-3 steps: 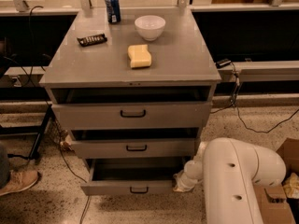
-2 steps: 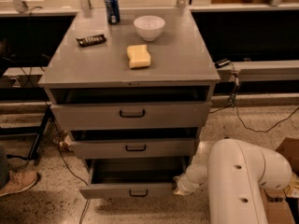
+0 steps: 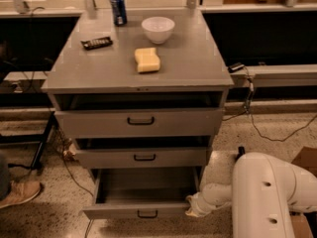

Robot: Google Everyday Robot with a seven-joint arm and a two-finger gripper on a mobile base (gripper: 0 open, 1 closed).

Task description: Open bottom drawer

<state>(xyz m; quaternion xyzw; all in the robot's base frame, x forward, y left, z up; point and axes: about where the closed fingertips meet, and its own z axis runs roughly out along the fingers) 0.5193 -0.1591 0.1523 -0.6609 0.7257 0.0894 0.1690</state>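
The bottom drawer [image 3: 138, 211], the lowest grey metal front of the three-drawer cabinet, with its small black bar handle [image 3: 147, 214], stands pulled well out toward the near side in the camera view, and its empty grey inside shows behind the front panel. A second ago that panel sat further back under the mid-sized grey drawer front [image 3: 143, 157]; now it has come nearer, so the pull is working and I judge the job largely done. My pincer [image 3: 193, 208] is low at the near right, against the right end of the bottom drawer's front panel, not at the handle, and it has travelled nearer along with the panel. I cannot tell whether it is clenched or released. My white rounded arm [image 3: 262, 197] fills the near right corner. The tall grey top drawer front [image 3: 140, 122] and the middle one both stand slightly ajar. On the flat grey cabinet top [image 3: 198, 68] lie a yellow sponge block [image 3: 147, 60], a white bowl [image 3: 158, 29], a blue drinks can [image 3: 118, 9] and a dark wrapped snack bar [image 3: 96, 42], none of them disturbed.
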